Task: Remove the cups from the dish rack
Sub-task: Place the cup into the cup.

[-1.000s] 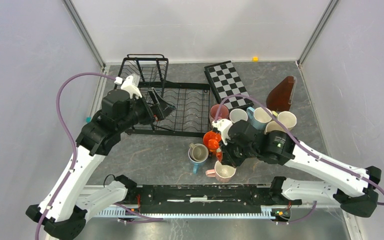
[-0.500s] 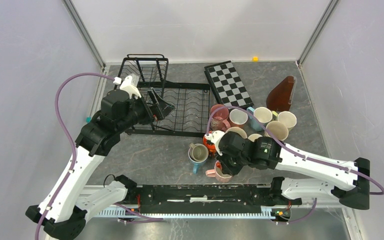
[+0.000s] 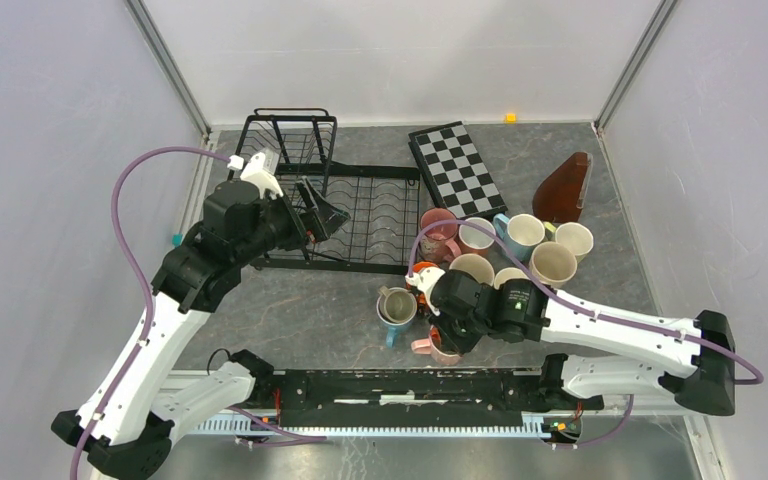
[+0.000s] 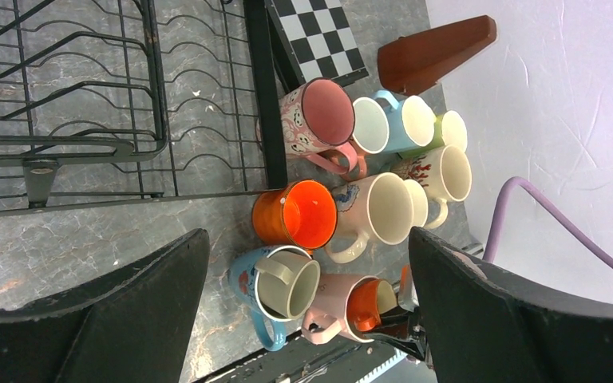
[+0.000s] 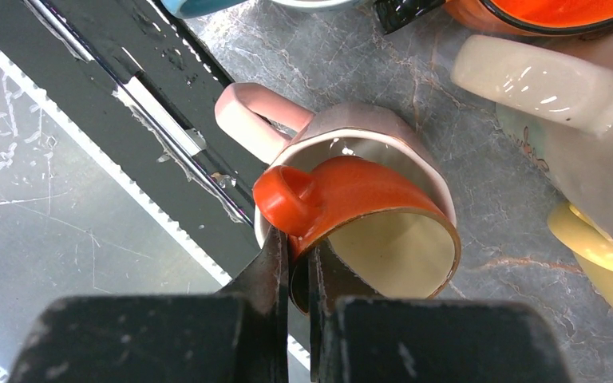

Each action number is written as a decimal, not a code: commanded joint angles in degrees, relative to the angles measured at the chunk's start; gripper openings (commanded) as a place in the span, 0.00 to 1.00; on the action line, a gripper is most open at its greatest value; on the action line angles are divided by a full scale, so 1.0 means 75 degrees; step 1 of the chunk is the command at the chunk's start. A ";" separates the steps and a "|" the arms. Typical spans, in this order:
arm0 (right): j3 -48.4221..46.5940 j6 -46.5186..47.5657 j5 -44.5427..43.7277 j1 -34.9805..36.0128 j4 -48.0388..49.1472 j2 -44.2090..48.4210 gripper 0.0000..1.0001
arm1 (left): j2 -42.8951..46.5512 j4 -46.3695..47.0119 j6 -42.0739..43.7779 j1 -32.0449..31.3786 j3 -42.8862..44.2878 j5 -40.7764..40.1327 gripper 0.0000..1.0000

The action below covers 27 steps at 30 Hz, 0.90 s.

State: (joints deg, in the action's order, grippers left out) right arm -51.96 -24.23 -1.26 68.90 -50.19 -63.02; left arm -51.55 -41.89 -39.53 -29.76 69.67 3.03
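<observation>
1. Top external view.
   - The dish rack (image 3: 365, 215) is sitting at the back left of the table (image 3: 300, 310).
   - The cups (image 3: 520, 250) are standing in a tight cluster on the table just right of the rack.
   - The left gripper (image 3: 317, 213) is hovering over the rack's flat tray part.
   - The right gripper (image 3: 438, 338) is reaching down at the near edge of the cluster, over a pink mug (image 3: 423, 347) (the wrist is covering most of it).
   - A checkerboard (image 3: 457, 168) and a brown wedge (image 3: 563, 190) are lying behind the cups.

2. Left wrist view.
   - The left gripper (image 4: 303, 239) is hanging with its jaws spread wide and nothing between them.
   - An orange mug (image 4: 295, 215) is standing just beside the rack's edge wire.
   - A light blue mug (image 4: 245, 285) is carrying a cream cup (image 4: 291, 286) nested inside it.
   - The pink mug (image 4: 327, 309) is holding a small orange cup (image 4: 363, 306) inside it.

3. Right wrist view.
   - The right gripper (image 5: 298, 267) is pinching the wall of the small orange cup (image 5: 351, 191) just below its handle. Its fingers (image 5: 275, 271) are drawn almost together on it.
   - The small orange cup is tilting inside the pink mug (image 5: 351, 120).
   - The pink mug is standing on the table beside a black rail (image 5: 128, 76).
   - A cream mug (image 5: 527, 80) is showing its handle at the upper right.
</observation>
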 commanded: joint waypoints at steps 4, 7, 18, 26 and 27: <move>0.0139 -0.0048 -0.0208 0.0050 0.0381 -0.0096 0.02 | 0.0138 0.0090 0.0264 -0.0021 -0.0090 -0.0033 1.00; 0.0145 -0.0071 -0.0187 0.0058 0.0425 -0.0092 0.08 | 0.0139 0.0095 0.0268 -0.0034 -0.0086 -0.0031 1.00; -0.0059 -0.0143 -0.0298 0.0126 0.0344 -0.0081 0.26 | 0.0146 0.0091 0.0281 -0.0029 -0.0141 -0.0022 1.00; -0.0253 -0.0228 -0.0467 0.0261 0.0201 -0.0119 0.30 | 0.0201 0.0092 0.0288 -0.0024 -0.0206 -0.0017 1.00; -0.0285 -0.0245 -0.0494 0.0280 0.0187 -0.0116 0.30 | 0.0205 0.0092 0.0282 -0.0026 -0.0207 -0.0025 1.00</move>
State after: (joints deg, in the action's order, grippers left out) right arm -50.94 -24.88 -2.94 70.26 -48.66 -63.83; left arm -51.05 -41.89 -39.55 -29.76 68.27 3.05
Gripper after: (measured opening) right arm 0.300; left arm 0.996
